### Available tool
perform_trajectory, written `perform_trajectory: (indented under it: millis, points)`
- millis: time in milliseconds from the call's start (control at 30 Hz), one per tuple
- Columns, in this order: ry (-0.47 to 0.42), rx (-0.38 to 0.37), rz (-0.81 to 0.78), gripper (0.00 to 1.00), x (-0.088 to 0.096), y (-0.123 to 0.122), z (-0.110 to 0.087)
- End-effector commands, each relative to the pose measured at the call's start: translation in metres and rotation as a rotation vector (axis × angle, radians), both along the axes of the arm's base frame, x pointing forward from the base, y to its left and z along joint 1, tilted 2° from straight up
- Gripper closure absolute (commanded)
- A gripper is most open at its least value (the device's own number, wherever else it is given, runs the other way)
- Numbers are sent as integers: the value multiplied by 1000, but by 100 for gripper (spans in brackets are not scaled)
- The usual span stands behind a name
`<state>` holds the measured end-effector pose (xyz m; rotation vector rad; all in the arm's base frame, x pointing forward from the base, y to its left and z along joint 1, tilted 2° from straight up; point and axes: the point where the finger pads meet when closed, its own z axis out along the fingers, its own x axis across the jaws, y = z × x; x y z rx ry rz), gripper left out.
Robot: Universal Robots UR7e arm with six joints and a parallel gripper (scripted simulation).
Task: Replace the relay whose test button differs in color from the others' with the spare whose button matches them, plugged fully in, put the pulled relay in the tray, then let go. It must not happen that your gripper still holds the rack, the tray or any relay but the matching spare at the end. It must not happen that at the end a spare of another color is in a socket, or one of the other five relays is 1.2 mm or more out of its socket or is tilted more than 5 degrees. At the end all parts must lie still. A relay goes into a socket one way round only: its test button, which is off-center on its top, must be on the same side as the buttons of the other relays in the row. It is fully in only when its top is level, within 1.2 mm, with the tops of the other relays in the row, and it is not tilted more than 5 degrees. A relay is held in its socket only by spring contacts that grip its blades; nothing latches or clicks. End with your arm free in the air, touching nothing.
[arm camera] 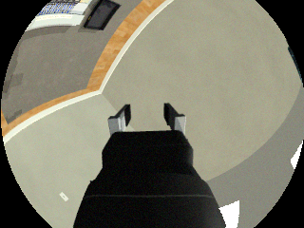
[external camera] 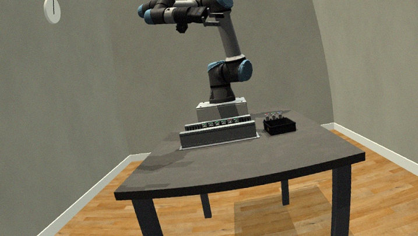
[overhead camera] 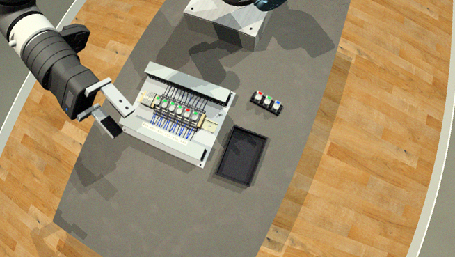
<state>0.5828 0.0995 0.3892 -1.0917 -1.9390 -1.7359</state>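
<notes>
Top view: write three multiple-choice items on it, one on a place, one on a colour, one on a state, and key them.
1. Where does the tray lie relative to the spare holder?
A. Toward the robot base from it
B. Toward the table's free end from it, apart from it
C. Under it

2. Which button colour appears once in the panel row?
A. Red
B. Blue
C. Yellow

3. How is the gripper?
A. Shut on a relay
B. Shut on nothing
C. Open, holding nothing

Answers:
1. B: the tray lies lower in the picture than the holder, away from the base, with bare table between them.
2. A: one red-button relay stands among green ones.
3. C: the fingers stand wide apart above the panel's edge, nothing between them.
</notes>
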Motion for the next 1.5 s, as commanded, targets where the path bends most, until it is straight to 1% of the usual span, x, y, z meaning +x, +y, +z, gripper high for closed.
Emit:
perform_trajectory:
  millis: [0,167,333,733,900,1300,1467]
  points:
    - [0,8,7,0,-5,-4,5]
    - [0,8,7,0,-5,-4,5]
    - [0,8,7,0,-40,-28,45]
    - [0,8,7,0,-40,-28,45]
    - [0,7,7,0,-74,-53,85]
    - [0,7,7,0,-74,-53,85]
    - [0,7,7,0,-109,-77,126]
